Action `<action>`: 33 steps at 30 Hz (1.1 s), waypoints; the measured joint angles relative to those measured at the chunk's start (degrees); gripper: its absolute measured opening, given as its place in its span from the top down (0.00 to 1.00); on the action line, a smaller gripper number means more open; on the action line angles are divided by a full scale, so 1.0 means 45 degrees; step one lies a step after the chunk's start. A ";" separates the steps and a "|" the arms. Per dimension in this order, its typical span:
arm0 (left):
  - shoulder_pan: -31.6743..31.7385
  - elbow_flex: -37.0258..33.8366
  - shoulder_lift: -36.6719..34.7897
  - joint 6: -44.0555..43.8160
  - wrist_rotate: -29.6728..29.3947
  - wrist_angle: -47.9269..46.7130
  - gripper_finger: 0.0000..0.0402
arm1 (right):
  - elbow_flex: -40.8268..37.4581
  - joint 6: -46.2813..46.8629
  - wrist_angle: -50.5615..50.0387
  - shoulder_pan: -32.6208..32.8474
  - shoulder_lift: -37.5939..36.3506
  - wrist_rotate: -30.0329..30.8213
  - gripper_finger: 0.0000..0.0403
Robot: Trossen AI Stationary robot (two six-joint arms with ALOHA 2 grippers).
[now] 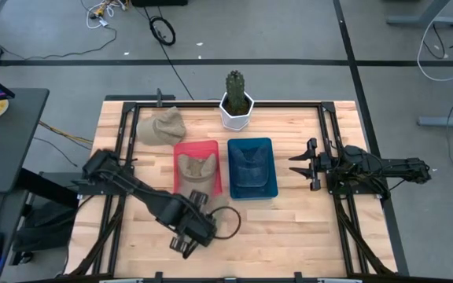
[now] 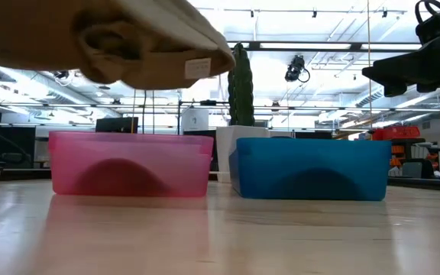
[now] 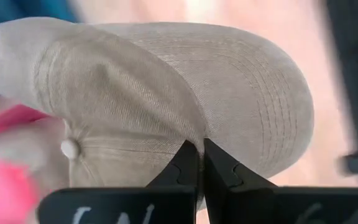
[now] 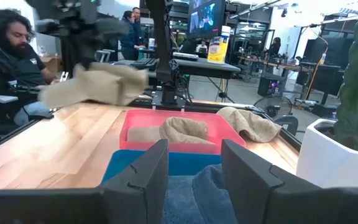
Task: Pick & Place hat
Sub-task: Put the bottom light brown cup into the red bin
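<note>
Tan hat [image 3: 185, 93]; pink bin [image 1: 197, 149]; blue bin [image 1: 252, 145]; white pot [image 1: 237, 115]; green cactus [image 1: 235, 85].

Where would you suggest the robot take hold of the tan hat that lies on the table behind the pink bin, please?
I would grip the tan hat at a raised fold of its crumpled crown, coming straight down from above. It lies slumped on the table, so its edges sit flat on the wood and give fingers little to pinch. The pink bin stands close in front, which also favours a vertical approach.

arms: dark, jointed | fingers [image 4: 247, 177]: dark, blocky | markings: possibly white
</note>
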 joint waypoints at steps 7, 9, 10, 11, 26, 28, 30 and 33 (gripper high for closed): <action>0.1332 0.0086 -0.0272 0.0263 -0.2291 -0.2210 0.99 | 0.0000 0.0000 0.0005 -0.0004 0.0000 -0.0004 0.62; 0.1840 0.0089 -0.0333 0.0250 -0.2541 -0.2263 0.99 | 0.0000 0.0000 0.0010 -0.0005 0.0000 -0.0005 0.62; 0.2081 0.0090 -0.0335 0.0174 -0.2674 -0.2283 0.99 | 0.0000 -0.0004 0.0010 -0.0001 0.0000 -0.0005 0.62; 0.2286 0.0088 -0.0331 0.0162 -0.2779 -0.2297 0.99 | 0.0000 -0.0001 0.0010 -0.0001 0.0000 -0.0002 0.62; 0.3597 -0.2717 -0.0573 0.0105 -0.2487 0.0257 0.99 | 0.0000 0.0000 0.0005 0.0000 0.0000 -0.0005 0.62; 0.3579 -0.3125 -0.0604 0.0105 -0.2403 0.0545 0.99 | 0.0000 -0.0003 -0.0003 0.0000 0.0000 -0.0005 0.62; 0.3582 -0.3519 -0.0607 0.0074 -0.2377 0.0810 0.99 | 0.0000 -0.0001 -0.0007 0.0000 0.0000 -0.0002 0.62; 0.3587 -0.3924 -0.0607 -0.0187 -0.2291 0.0820 0.99 | 0.0000 -0.0004 -0.0005 0.0000 0.0000 -0.0005 0.62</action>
